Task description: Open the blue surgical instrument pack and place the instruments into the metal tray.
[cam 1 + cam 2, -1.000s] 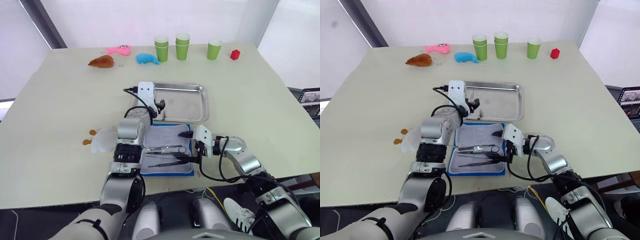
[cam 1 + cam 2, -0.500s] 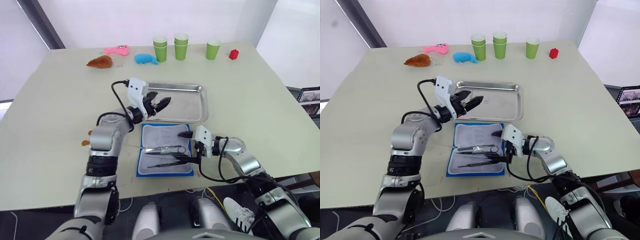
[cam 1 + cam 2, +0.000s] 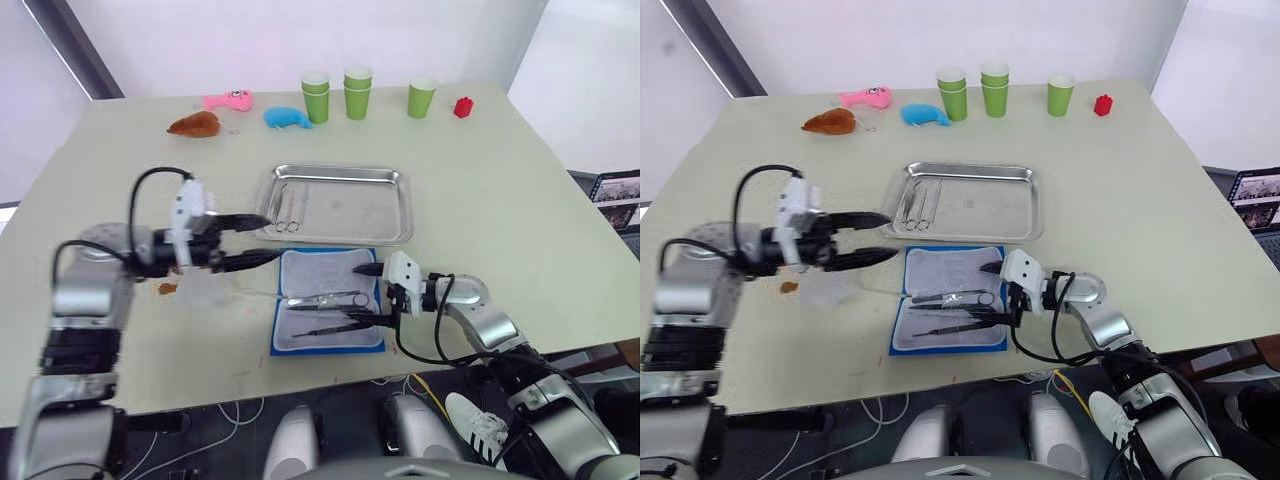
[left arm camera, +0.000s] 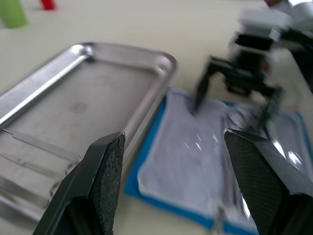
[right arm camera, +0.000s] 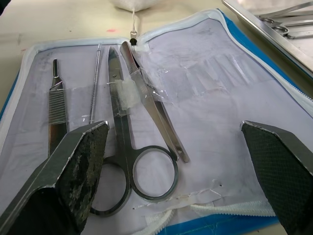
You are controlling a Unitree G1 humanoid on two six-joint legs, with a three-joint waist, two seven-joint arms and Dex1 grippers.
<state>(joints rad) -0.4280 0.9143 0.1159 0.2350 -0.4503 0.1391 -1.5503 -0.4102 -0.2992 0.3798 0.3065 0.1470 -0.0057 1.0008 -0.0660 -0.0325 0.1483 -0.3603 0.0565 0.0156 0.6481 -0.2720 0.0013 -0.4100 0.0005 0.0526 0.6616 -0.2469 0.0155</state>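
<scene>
Now the blue surgical instrument pack [image 3: 330, 315] lies open at the metal tray's [image 3: 345, 205] six o'clock, instruments [image 5: 132, 122] inside (three more in the tray). Left gripper [image 3: 255, 238] and right gripper [image 3: 368, 295] both spread, empty.

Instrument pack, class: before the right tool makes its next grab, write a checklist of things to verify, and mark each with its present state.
1. Blue surgical instrument pack lies open: ok.
2. Instruments left in the pack, scissors among them: ok.
3. Right tool open above the pack: ok.
4. Left tool open, beside the pack: ok.
5. Metal tray has bare floor free: ok.
6. Scissors free of the clear strap across them: cannot tell.
</scene>
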